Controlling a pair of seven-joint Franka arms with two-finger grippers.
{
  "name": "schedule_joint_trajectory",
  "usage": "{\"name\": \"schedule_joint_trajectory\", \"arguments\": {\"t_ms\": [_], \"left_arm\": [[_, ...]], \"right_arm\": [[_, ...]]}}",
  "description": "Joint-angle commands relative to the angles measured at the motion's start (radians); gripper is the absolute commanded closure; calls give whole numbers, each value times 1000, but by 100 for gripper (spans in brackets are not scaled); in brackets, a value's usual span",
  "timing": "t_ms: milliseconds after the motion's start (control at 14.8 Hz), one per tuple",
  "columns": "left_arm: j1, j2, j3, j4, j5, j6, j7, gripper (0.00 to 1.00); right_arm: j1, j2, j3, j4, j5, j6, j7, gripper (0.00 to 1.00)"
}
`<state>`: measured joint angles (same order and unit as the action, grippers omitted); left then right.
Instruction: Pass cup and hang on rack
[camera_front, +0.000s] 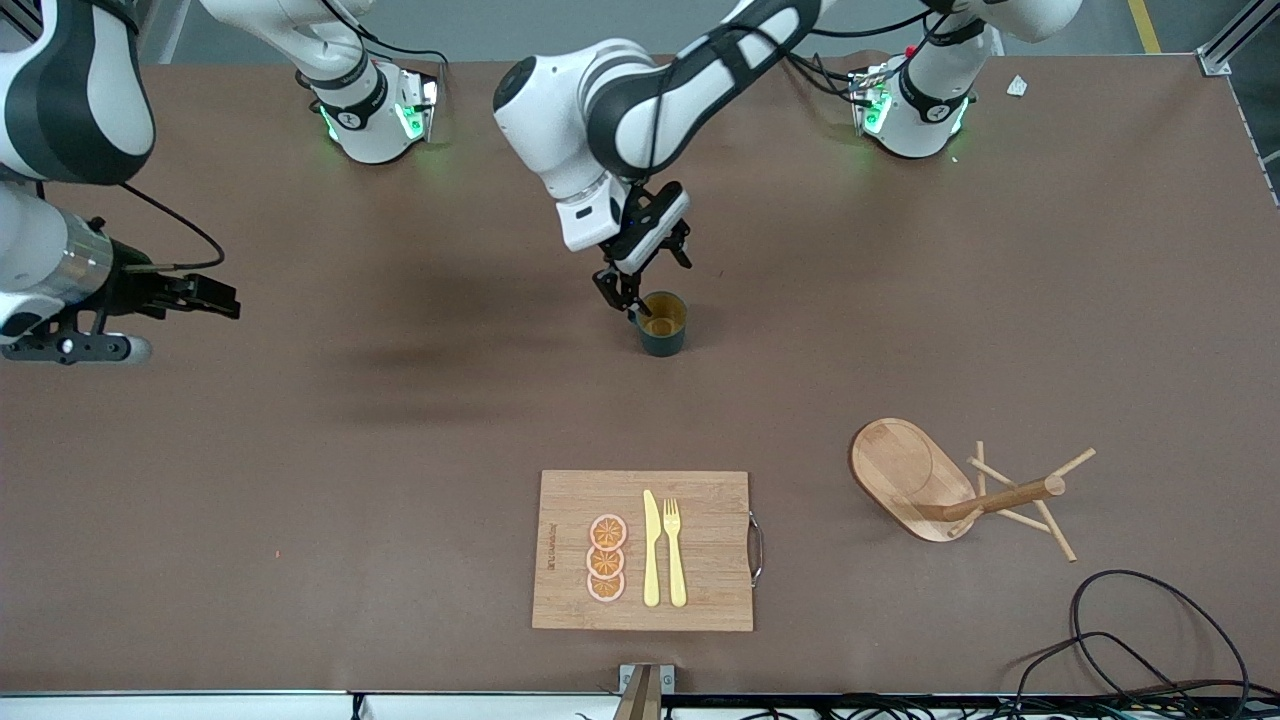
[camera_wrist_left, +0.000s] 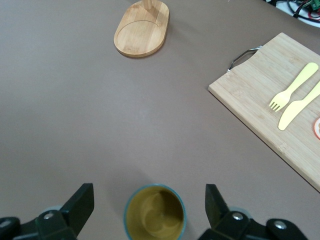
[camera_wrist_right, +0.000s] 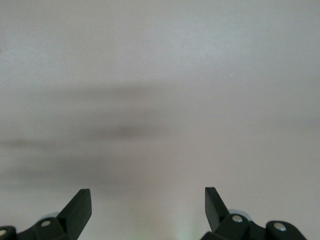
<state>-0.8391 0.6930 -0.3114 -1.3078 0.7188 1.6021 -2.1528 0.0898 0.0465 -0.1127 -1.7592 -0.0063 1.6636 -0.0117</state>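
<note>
**Left gripper open above the cup; right arm moves**

The cup (camera_front: 662, 323) stands upright on the table (camera_front: 300, 450) near its middle, mouth up, the mustard inside showing. In the front view it sits at about 12 o'clock from the board (camera_front: 643, 550) and at about 10 o'clock from the rack (camera_front: 960, 490), well apart from both.

The left gripper (camera_front: 643, 282) is still high over the cup, reaching in from the base at the top of that view. Its fingers (camera_wrist_left: 80, 205) are apart, and in the left wrist view the cup (camera_wrist_left: 155, 212) lies between them with a gap on each side. No finger touches it there. In the front view the lower fingertip appears just beside the rim, on the side toward the right arm's end; it is still above the cup and does not touch it.

The rack stands toward the left arm's end of the table, nearer the front camera than the cup. It has an oval base, a post and thin pegs.

On the board lie a knife (camera_front: 651, 548), a fork (camera_front: 675, 552) and three orange slices (camera_front: 606, 557) in a row, the slices toward the right arm's end.

The right gripper (camera_front: 215, 297) moves above bare table at the right arm's end, its fingers (camera_wrist_right: 77, 210) wide apart and holding nothing.
</note>
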Motion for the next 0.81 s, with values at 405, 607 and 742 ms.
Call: {"name": "schedule_joint_trajectory", "arguments": {"t_ms": [405, 607, 742], "left_arm": [[-173, 195, 123, 73, 59, 82, -257, 1], [-201, 247, 143, 79, 60, 107, -305, 1], [-254, 275, 202, 88, 59, 128, -323, 1]], "right_arm": [[-59, -77, 34, 15, -12, -82, 58, 0], [-65, -108, 59, 7, -11, -111, 79, 0], [-82, -125, 85, 4, -1, -125, 104, 0]]}}
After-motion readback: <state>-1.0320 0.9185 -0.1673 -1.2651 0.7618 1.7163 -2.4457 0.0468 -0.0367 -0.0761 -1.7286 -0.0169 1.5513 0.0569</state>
